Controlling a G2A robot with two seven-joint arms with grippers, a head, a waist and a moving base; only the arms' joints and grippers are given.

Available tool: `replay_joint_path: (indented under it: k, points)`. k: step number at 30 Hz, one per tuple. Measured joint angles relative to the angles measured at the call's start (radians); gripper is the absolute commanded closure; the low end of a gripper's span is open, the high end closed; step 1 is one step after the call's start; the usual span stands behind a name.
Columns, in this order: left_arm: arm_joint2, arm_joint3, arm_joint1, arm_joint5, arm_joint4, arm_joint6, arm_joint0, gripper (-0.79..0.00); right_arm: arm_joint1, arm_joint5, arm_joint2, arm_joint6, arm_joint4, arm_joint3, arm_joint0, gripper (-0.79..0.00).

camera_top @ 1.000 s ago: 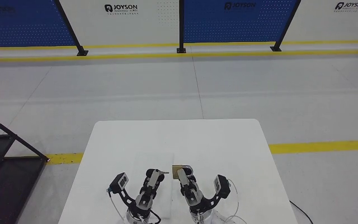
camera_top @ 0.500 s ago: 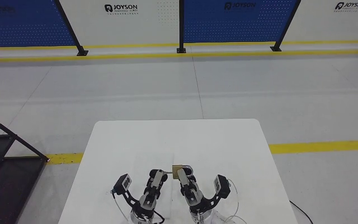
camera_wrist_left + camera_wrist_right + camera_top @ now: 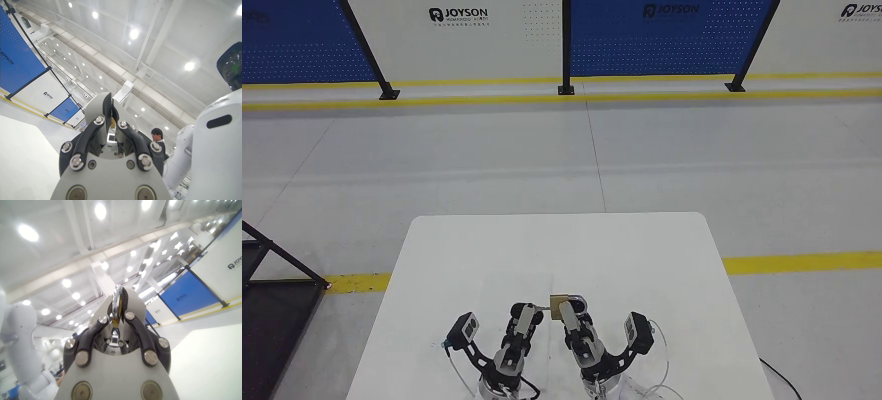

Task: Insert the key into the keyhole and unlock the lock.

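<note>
Key (image 3: 112,121): a thin silver-coloured piece is pinched between the dark pads (image 3: 106,108) of the left gripper (image 3: 109,103), whose jaws are clenched on it with the tips pressed together. In the top view the left gripper (image 3: 530,311) is found above the desk (image 3: 562,250), close to its near edge and slightly left of the middle, with its tips turned toward the lock. The key itself is made out there as a thin shaft between the tips and the lock, and whether it has entered the keyhole cannot be told.

Just to the right, the lock (image 3: 562,303) is seen as a small brass block, held off the desk surface near the middle of the near edge. Its silver shackle (image 3: 580,301) is turned to the right, away from the left gripper. The left gripper's tips and the lock's left face are set just beside each other; contact cannot be confirmed.

The right gripper (image 3: 569,312) is placed immediately beneath the lock in the top view, right of the left gripper. In the right wrist view the right gripper (image 3: 121,294) is shown with its jaws clamped on the lock (image 3: 115,319), the brass body gripped between the fingers and the shackle (image 3: 116,298) standing out past the tips.
</note>
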Motion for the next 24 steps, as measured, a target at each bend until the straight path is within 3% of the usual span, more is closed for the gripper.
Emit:
replay_joint_path:
  k: [24]
  points:
    - [-0.017, 0.012, -0.051, 0.000, 0.022, 0.000, 0.013, 0.000, 0.000, 0.007, 0.033, 0.080, 0.034, -0.042, -0.023, 0.000]
